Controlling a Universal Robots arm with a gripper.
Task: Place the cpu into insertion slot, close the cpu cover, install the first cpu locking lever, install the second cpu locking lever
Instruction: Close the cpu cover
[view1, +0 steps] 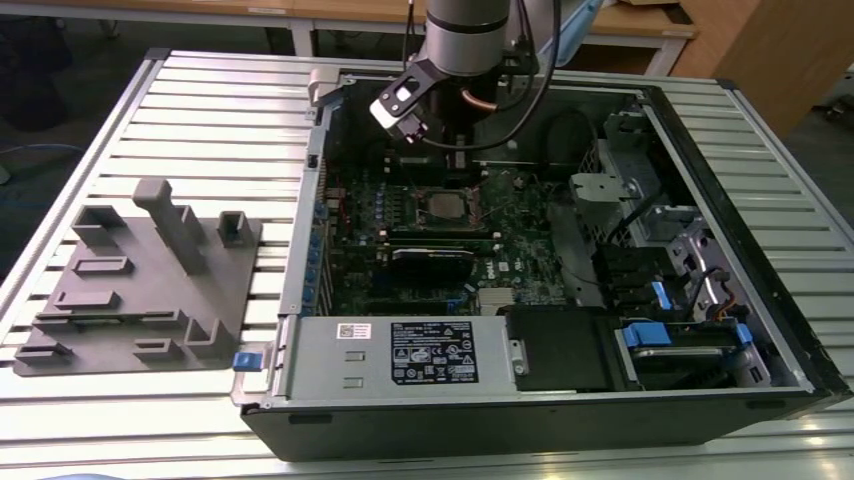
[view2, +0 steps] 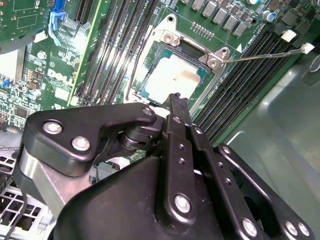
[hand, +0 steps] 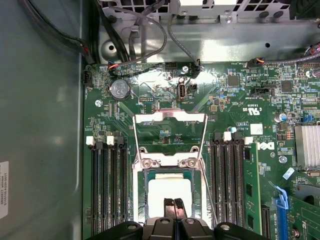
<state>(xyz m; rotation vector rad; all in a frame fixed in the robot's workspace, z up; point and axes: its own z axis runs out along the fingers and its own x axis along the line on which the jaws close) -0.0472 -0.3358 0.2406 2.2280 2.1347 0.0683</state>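
First wrist view: cpu cover (hand: 170, 118) open, fingers (hand: 169, 207) over cpu (hand: 161, 192).

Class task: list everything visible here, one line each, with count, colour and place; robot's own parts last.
computer case: one, black, on the slatted table.
fixture block: one, grey, on the table beside the case.
circuit board: one, green, inside the computer case.
insertion slot: one, silvery rim, on the circuit board.
cpu: one, silver-grey, seated in the insertion slot.
cpu cover: one, silvery, swung open off the slot.
locking levers: two, silvery wire, angled out from the slot.
memory slots: several, black, flanking the insertion slot.
arm: one, silver-grey, above the case.
tool: one, black, shut, tips over the cpu.
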